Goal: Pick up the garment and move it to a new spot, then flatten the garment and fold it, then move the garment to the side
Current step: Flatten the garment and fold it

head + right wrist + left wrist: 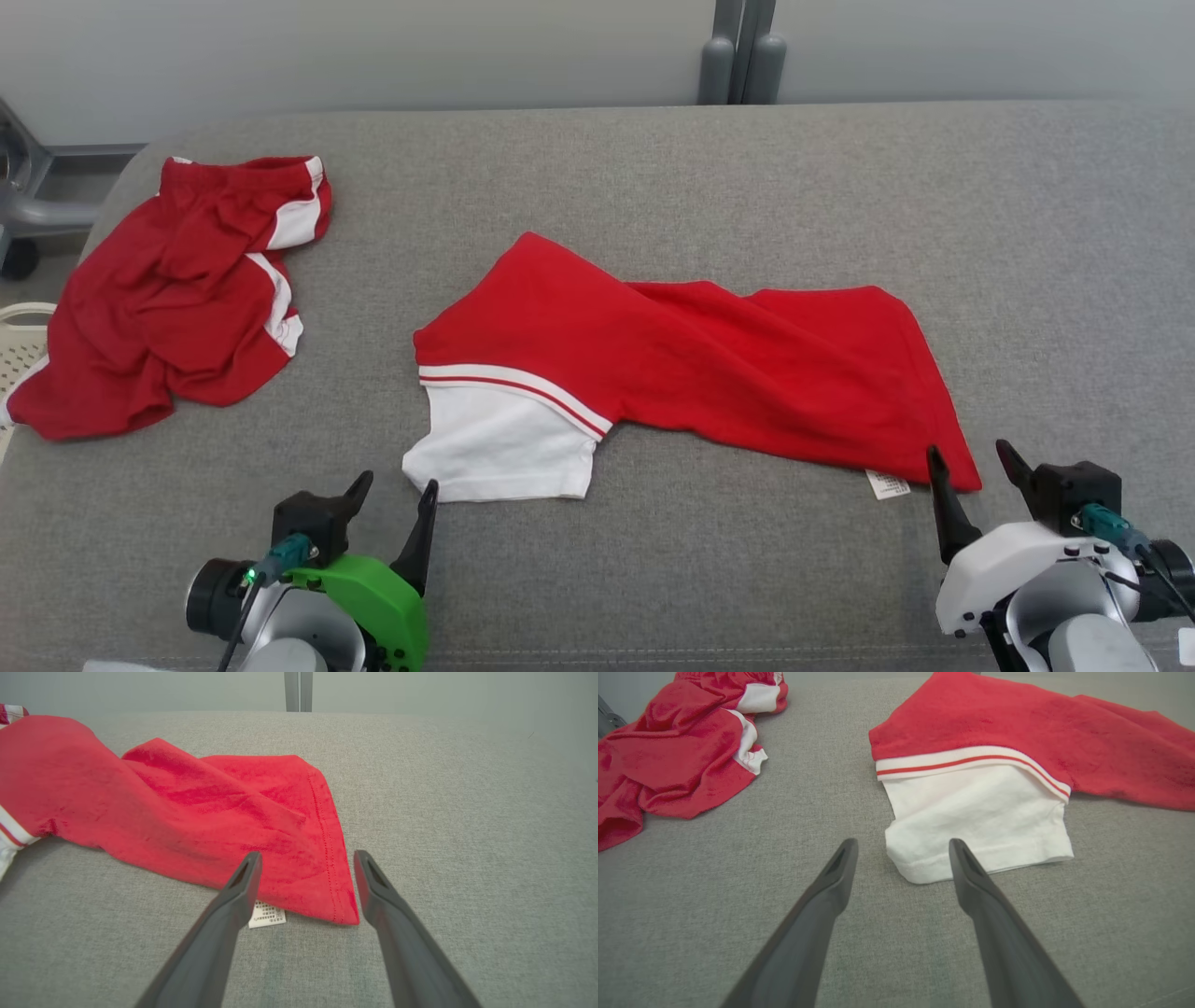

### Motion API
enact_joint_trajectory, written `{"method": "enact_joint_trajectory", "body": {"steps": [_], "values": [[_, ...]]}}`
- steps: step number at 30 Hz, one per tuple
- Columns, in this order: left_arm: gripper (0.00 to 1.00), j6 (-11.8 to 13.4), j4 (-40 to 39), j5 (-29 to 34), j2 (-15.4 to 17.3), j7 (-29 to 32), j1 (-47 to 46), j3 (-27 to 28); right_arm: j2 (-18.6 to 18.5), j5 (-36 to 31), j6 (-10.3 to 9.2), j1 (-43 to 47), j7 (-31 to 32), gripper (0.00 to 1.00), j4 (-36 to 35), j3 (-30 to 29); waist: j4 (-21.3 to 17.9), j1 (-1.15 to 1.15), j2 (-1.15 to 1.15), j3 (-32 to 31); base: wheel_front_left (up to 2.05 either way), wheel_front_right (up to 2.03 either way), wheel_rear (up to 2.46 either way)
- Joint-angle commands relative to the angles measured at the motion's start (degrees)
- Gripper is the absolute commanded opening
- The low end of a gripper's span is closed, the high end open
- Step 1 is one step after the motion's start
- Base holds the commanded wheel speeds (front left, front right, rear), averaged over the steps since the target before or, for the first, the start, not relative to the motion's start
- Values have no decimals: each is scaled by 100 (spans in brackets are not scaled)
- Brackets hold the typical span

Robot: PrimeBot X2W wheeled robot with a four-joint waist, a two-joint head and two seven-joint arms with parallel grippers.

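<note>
Item: red garment (709, 373) with white sleeve (495, 448), rumpled at the middle of the grey cushion (653, 168). Probably light, limp, not slippery. Best pinched at sleeve hem and tagged corner. My left claw (396, 483) and right claw (968, 450): both spread, empty, near those edges.

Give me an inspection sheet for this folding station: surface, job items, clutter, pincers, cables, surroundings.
Surface: grey padded surface, woven and flat.
Job's things: red and white shirt at centre, rumpled and twisted; white label pokes out at its near right corner.
Clutter: red shorts crumpled at far left; white basket beyond the left edge.
Pincers: left pincer open at the white sleeve's edge; right pincer open around the shirt's near right corner.
Cables: left wrist cable and right wrist cable, both off the cloth.
Surroundings: pale wall, grey post, wheeled stand.
</note>
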Motion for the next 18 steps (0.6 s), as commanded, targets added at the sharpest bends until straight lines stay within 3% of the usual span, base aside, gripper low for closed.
{"method": "enact_joint_trajectory", "body": {"steps": [1, 5, 13, 18], "values": [[100, -59, 282, 36, 66, 124, -340, -107, -18, -122, -2, -188, 142, 100, -62, -35, -107, 0, 0, 325, 0, 0, 0], [100, -67, 720, 45, 82, 206, -658, -181, -17, -207, -2, -384, 229, 100, -50, -12, -186, 0, 0, 502, 0, 0, 0], [100, 150, 1412, 51, -4, 211, -1032, -154, -18, -263, -2, -558, 274, 100, 145, 97, -231, 0, 0, 655, 0, 0, 0], [97, 127, 1665, 12, -51, 77, -1186, -194, -19, -326, -2, -569, 334, 100, 263, 74, -225, 0, 0, 692, 0, 0, 0]]}}
